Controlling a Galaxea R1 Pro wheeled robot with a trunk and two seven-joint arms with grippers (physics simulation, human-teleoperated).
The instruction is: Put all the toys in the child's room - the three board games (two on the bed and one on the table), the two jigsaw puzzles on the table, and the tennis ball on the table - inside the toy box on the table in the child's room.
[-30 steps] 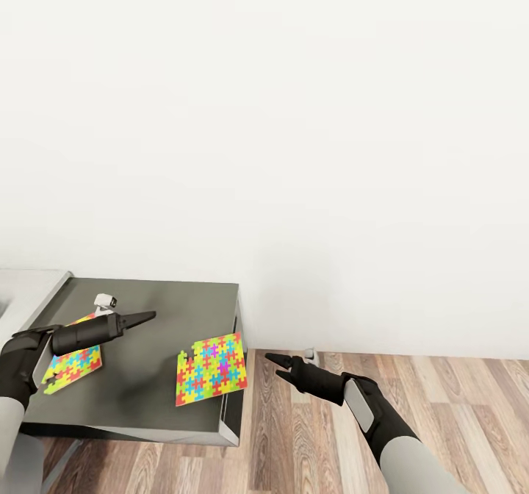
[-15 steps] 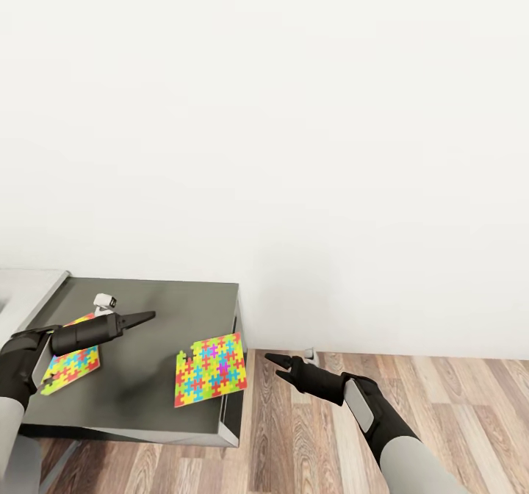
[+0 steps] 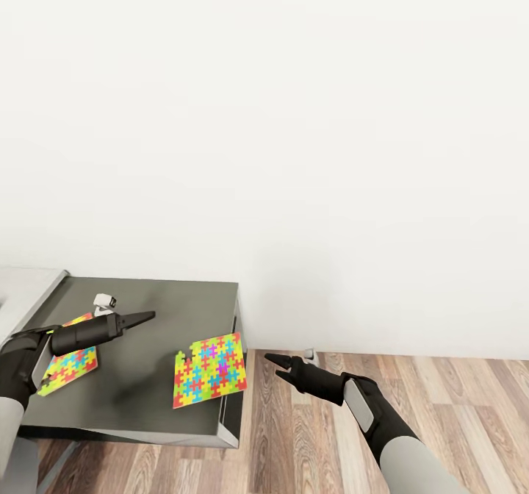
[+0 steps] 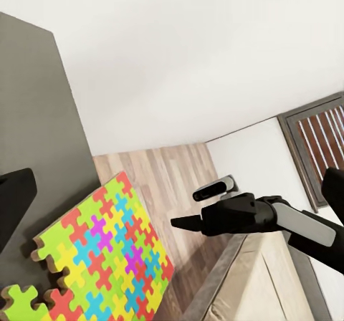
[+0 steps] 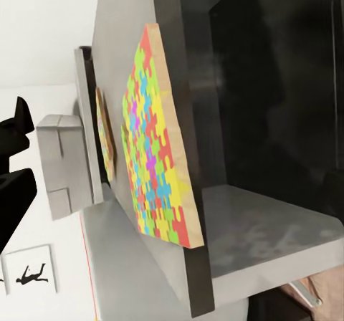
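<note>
Two jigsaw puzzles lie on the low dark end of the table [image 3: 147, 398]. One puzzle [image 3: 209, 370] sits at the corner nearest the wooden floor [image 3: 411, 406], its edge reaching the table's side. The other puzzle [image 3: 67, 358] lies further along, partly under the left arm. The left gripper [image 3: 143, 317] hangs over the dark top between the two puzzles, its fingers looking drawn close together and holding nothing. The right gripper [image 3: 273, 365] hangs out over the floor just beside the table's end, pointing toward the near puzzle, its fingers open and empty. The small white thing near the far puzzle is part of the left arm.
</note>
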